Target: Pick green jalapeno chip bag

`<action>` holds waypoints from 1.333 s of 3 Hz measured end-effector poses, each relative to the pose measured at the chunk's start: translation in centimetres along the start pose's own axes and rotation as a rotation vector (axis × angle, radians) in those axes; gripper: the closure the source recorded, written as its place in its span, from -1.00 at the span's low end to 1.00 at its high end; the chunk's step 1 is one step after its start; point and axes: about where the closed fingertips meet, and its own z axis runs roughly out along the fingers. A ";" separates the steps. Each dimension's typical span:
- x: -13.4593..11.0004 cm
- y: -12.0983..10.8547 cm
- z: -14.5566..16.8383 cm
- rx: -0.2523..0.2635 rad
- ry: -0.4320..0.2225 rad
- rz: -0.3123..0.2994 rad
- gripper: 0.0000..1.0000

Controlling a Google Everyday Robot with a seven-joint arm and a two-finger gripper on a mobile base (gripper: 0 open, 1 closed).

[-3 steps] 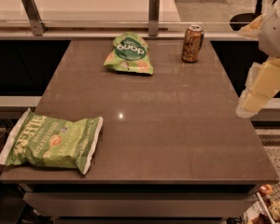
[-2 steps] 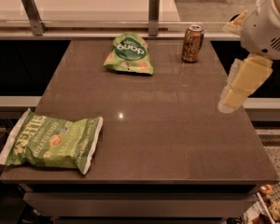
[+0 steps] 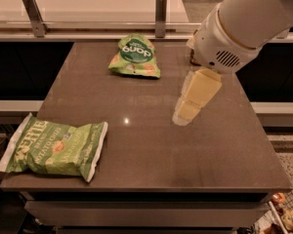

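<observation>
The tool (image 3: 185, 112) now hangs over the middle of the bench (image 3: 151, 165), right of the frame's centre, tilted with its tip pointing down and to the left. A second ago it stood at the far right edge of the frame, off the bench's side. Since then it has swept inward and leftward in steady steps, and the bulky white arm (image 3: 234, 28) now fills the upper right corner. Whether the tool is set wide or narrow I cannot tell, but it holds nothing.

Outward from the tip there is only bare bench surface. The smaller green pouch (image 3: 134, 56) lies toward the upper middle and has not moved.

The green jalapeno chip bag (image 3: 53, 147) lies flat at the lower left, its left end at the bench's edge. It is also unmoved and well apart from the tool.

I judge this to be the approach, with the travel heading toward the right bag and away from the pouch. A good stretch of bench remains to cross, followed by a descent, before any grasp.
</observation>
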 end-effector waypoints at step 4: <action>-10.6 7.1 6.3 -0.207 -0.112 0.005 -1.00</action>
